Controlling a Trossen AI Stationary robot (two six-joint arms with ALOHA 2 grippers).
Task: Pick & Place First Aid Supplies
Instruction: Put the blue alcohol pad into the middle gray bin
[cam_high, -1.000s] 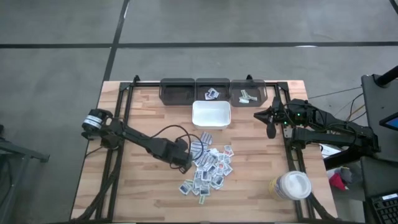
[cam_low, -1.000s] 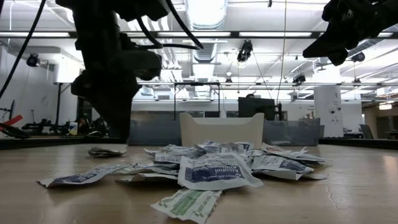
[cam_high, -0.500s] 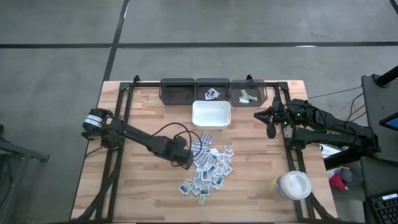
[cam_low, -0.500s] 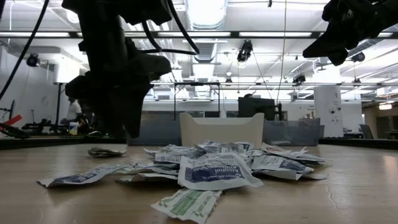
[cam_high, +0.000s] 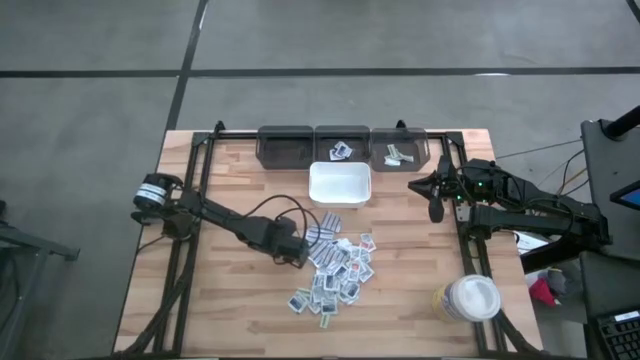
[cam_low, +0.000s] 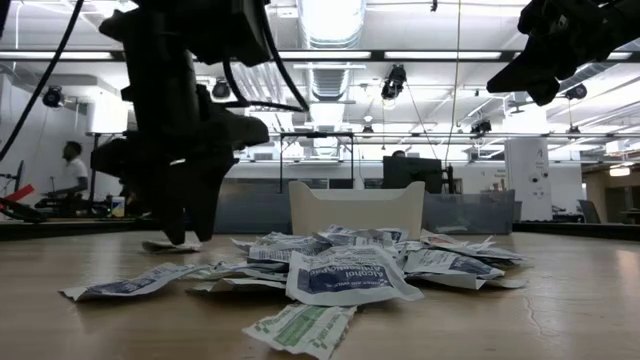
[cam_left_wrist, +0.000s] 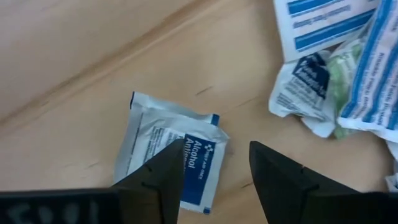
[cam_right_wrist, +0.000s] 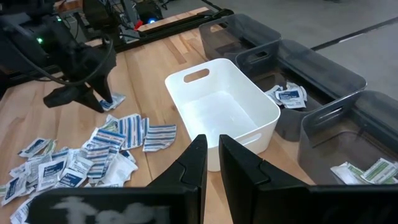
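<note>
The first aid supplies lie in a loose pile (cam_high: 336, 270) on the wooden table; in the low view the pile (cam_low: 350, 270) sits mid-table. One alcohol packet (cam_left_wrist: 163, 143) lies flat, apart from the pile's left edge; the low view shows this packet (cam_low: 168, 244) too. My left gripper (cam_left_wrist: 214, 149) points down over it, open, one finger above the packet's blue end and the other over bare wood. From overhead the left gripper (cam_high: 296, 253) is at the pile's left side. My right gripper (cam_right_wrist: 212, 155) hangs shut high over the table's right side (cam_high: 436, 200). My left gripper comes from above with its fingers spread. One fingertip (cam_left_wrist: 174, 152) stands over the packet's blue printed end (cam_left_wrist: 198, 163); whether it touches the packet I cannot tell. The packet lies flat on the table.
A white tray (cam_high: 340, 184) stands beyond the pile. Three dark bins (cam_high: 342, 145) line the far edge; the middle and right ones hold a few packets. A white-lidded jar (cam_high: 470, 298) stands near the front right. Bare wood lies left of the pile.
My left gripper has opened, rolled about its own axis, and sunk a little toward the lone packet at the pile's left. The packets have not moved.
</note>
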